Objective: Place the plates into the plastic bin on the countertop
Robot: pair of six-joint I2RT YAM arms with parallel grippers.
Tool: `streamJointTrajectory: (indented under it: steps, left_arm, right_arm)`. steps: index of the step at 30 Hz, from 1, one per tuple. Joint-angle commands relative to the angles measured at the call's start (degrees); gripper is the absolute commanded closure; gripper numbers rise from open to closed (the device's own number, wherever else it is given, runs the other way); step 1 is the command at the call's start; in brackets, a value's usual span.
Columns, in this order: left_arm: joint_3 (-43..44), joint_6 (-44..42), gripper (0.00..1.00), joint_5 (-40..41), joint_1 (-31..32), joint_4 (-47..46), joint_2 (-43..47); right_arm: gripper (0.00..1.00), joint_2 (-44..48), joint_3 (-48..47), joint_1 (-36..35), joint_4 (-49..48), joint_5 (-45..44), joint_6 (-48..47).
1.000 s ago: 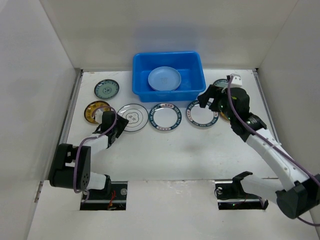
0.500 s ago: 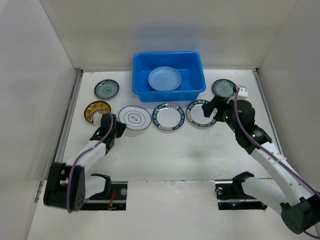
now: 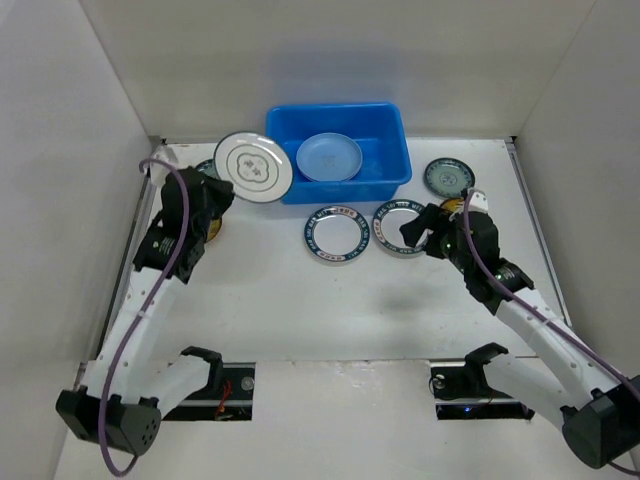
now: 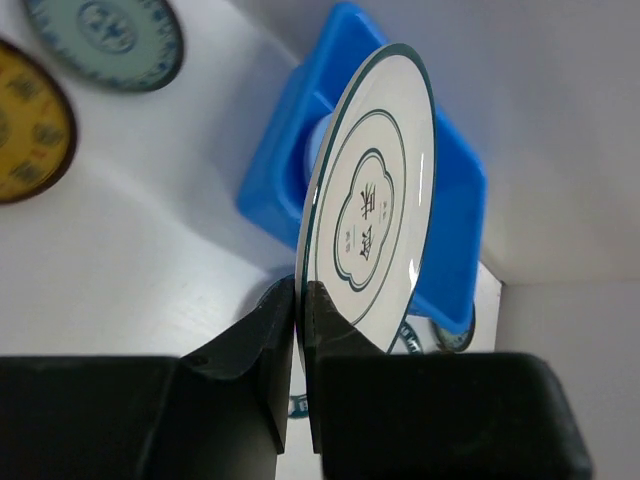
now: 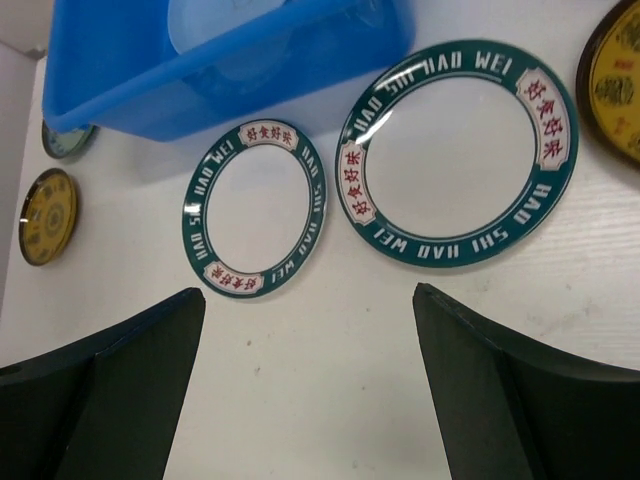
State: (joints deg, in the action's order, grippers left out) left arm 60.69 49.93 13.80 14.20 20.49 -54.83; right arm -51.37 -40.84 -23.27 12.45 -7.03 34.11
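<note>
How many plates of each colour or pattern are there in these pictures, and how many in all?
Plain blue plate, in the bin: 1
White plates with dark rims: 3, one in the left pincer, two on the table
Small teal-green plates: 2
Small yellow-brown plates: 2
Total: 8 plates

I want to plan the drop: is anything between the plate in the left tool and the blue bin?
Nothing visible blocks it. The white plate, pinched by the left tool, hangs near the left side of the bin. Only a blue plate lies inside.
</note>
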Motion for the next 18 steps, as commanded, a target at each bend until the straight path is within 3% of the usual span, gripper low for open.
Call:
streamJointTrajectory:
  steps: [1,7,18]
  left_arm:
    - [7.6,-5.3,0.98,-1.4,1.8,-6.1,-7.1]
    - [18.0,-8.3,0.96,-8.9,2.5,-17.9,-25.6]
    - [38.4,-18.2,0.95,-17.9,2.4,-29.2,-58.9]
  right_arm:
    - [0.1,0.2,1.8,-0.8,-2.1,1.4,5.1]
    - [0.1,-2.0,3.7,-4.6,0.5,1.6,8.3]
    - [0.11,-6.5,3.2,-7.2,2.0,1.1,10.6]
